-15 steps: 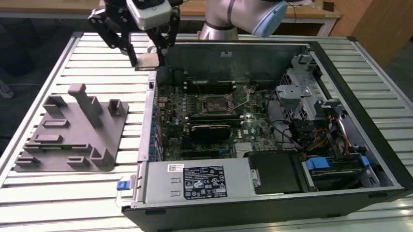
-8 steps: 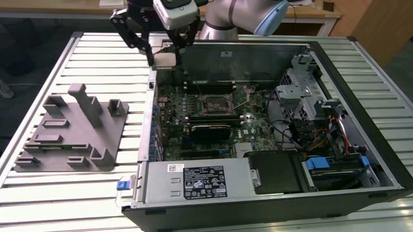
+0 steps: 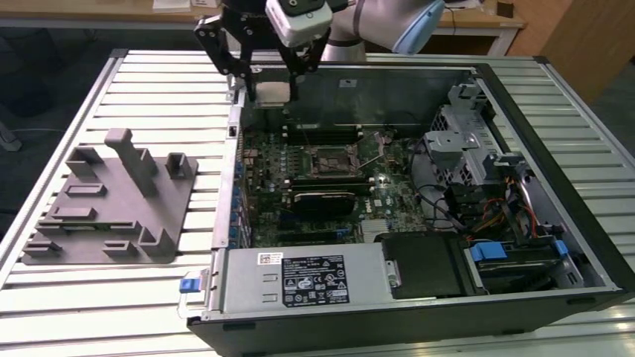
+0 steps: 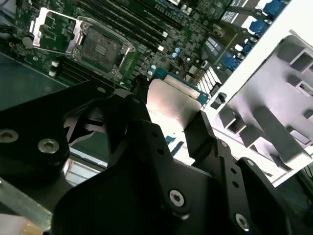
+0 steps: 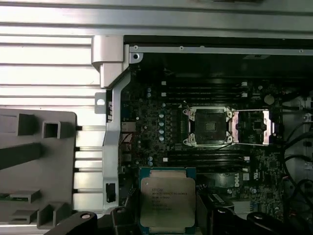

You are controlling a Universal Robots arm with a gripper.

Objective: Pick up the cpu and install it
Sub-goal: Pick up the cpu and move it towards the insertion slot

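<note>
Gripping small flat square silver-grey metal cpu (image 5: 167, 200): black gripper (image 3: 272, 88) (fingers clamped on its edges); open metal-framed motherboard socket (image 5: 210, 126) lower, apart.

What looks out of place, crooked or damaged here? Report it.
Nothing stands out. The flat square silver-topped cpu sits straight in the black tool, which is shut on it above the open computer case. The motherboard's square socket is empty, its metal cover swung open beside it.

I see end effector (image 4: 167, 113) clamping the cpu (image 4: 171, 98) by two opposite edges | socket (image 4: 100, 49) open on motherboard (image 4: 190, 49) beyond | grey fixture tray (image 4: 274, 122) apart from board
</note>
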